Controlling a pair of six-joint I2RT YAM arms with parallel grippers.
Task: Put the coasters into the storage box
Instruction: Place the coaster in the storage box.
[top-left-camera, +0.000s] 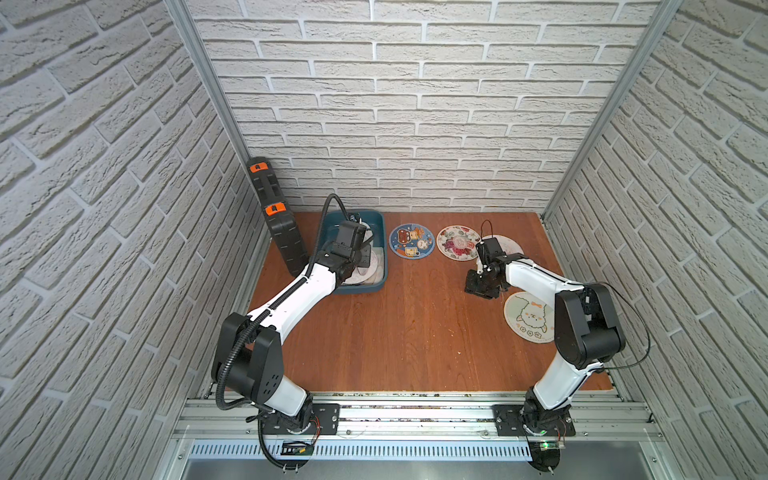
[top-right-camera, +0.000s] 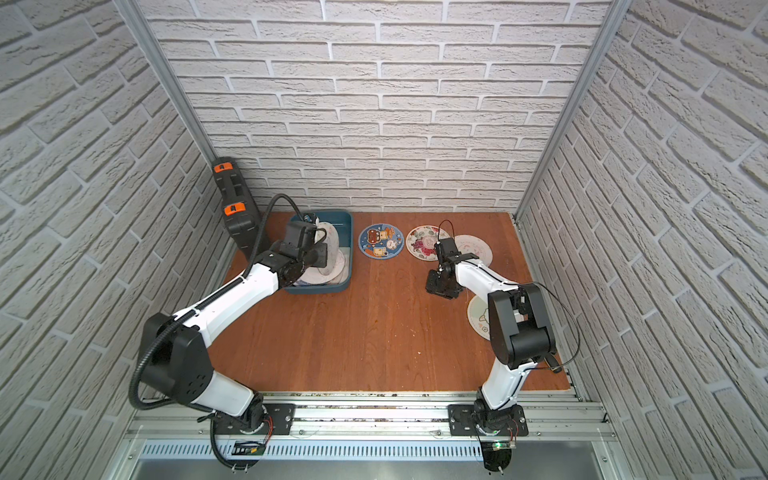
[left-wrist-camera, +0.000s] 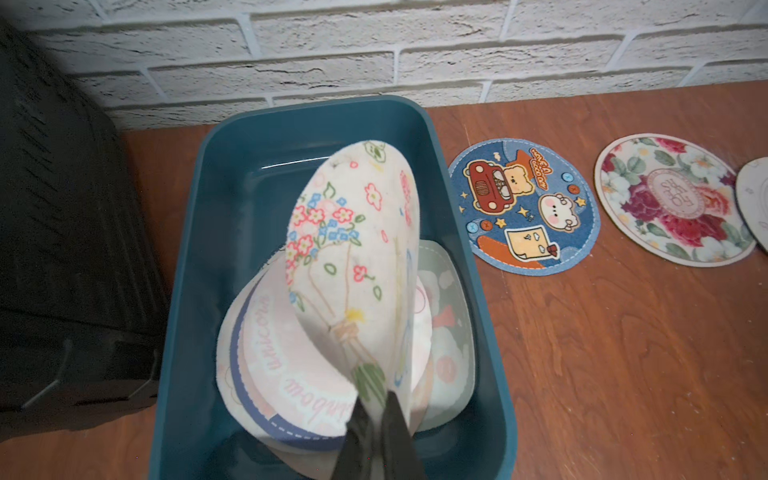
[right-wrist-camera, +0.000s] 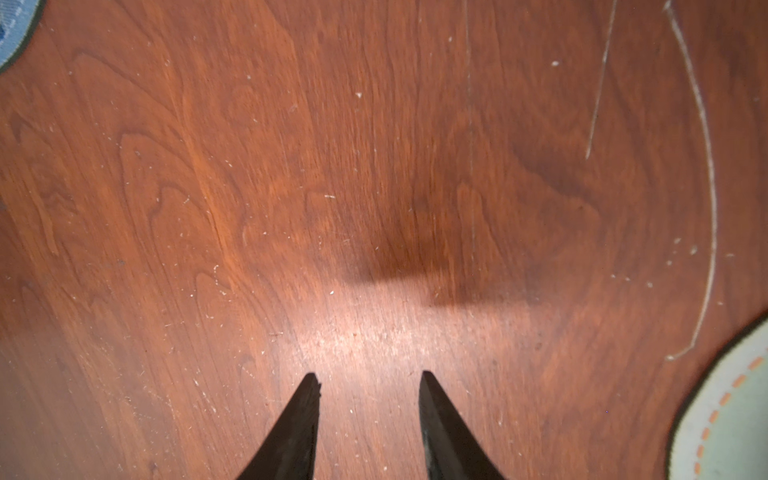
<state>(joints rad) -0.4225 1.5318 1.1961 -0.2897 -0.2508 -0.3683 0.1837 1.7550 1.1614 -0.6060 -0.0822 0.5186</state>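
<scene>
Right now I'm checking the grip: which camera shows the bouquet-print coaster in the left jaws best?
The left wrist view: the bouquet-print coaster fills it, pinched at its edge, bent, over the storage box. In both top views only a pale sliver shows beside the left arm. The right wrist view misses it.

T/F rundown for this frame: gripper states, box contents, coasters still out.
1. The left gripper is shut on a flower-print coaster over the storage box. True.
2. The storage box is empty. False: several coasters lie in it, among them the unicorn coaster.
3. The right gripper holds the blue bear coaster. False: its jaws stand open over bare table. The blue bear coaster lies flat beside the box.
4. The rose coaster lies on the table, outside the box. True.
</scene>
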